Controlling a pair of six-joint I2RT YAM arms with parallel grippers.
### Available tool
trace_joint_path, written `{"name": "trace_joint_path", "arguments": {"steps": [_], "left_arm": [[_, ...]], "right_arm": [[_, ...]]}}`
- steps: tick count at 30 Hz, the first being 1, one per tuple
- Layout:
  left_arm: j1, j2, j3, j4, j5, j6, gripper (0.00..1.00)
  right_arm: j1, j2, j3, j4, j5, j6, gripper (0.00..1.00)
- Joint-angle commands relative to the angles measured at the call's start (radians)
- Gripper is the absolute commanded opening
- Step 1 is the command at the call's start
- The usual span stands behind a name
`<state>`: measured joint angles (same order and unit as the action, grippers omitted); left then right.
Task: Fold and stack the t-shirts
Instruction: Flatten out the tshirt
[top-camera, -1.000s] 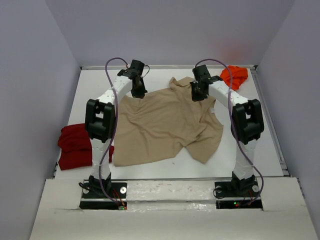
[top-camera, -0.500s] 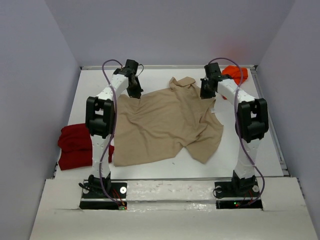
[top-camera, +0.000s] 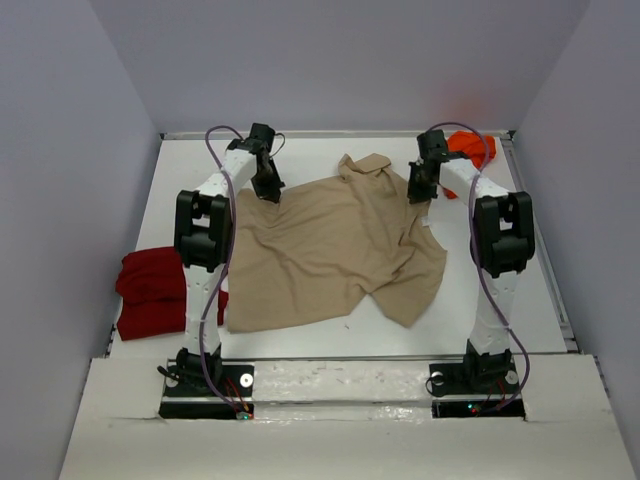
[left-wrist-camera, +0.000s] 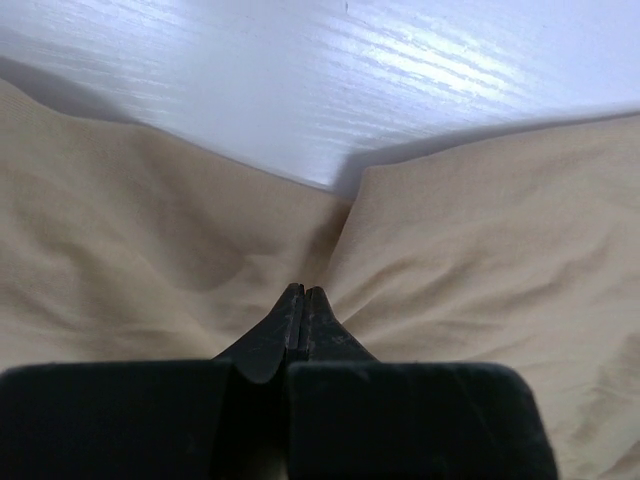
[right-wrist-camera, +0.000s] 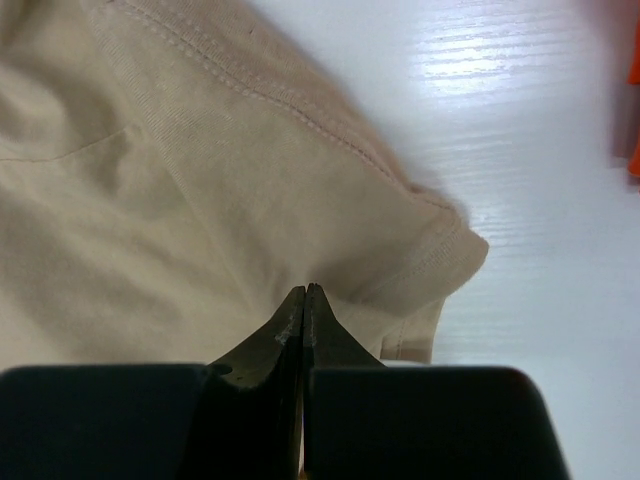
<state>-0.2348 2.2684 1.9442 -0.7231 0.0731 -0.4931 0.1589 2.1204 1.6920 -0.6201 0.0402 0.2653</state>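
Arms have spread apart since a second ago, left pincer (left-wrist-camera: 303, 293) and right pincer (right-wrist-camera: 304, 291) each shut and empty over the far edge of the tan t-shirt (top-camera: 330, 250) lying on the counter (top-camera: 320, 150); limp, light cloth, likely best held at shoulder seams.

White desk (top-camera: 300, 150) with a glossy wood-grain top, light glaring off it pretty hard. Plain pale lavender-grey walls (top-camera: 340, 60) box it in on three sides. Metal rail (top-camera: 541, 250) down the right edge, white ledge (top-camera: 340, 425) up front.
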Motion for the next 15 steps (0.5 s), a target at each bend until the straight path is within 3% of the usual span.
{"name": "trace_joint_path", "arguments": {"steps": [1,8,15], "left_arm": [[0.017,0.019,0.065,-0.030,0.027,-0.007,0.00],[0.031,0.039,0.078,-0.029,0.036,-0.001,0.00],[0.042,0.028,0.096,-0.024,0.005,0.008,0.00]], "right_arm": [[-0.024,0.050,0.060,0.026,-0.014,-0.011,0.00],[-0.054,0.104,0.069,0.008,0.039,-0.009,0.00],[-0.088,0.073,0.038,-0.013,0.248,-0.028,0.00]]}}
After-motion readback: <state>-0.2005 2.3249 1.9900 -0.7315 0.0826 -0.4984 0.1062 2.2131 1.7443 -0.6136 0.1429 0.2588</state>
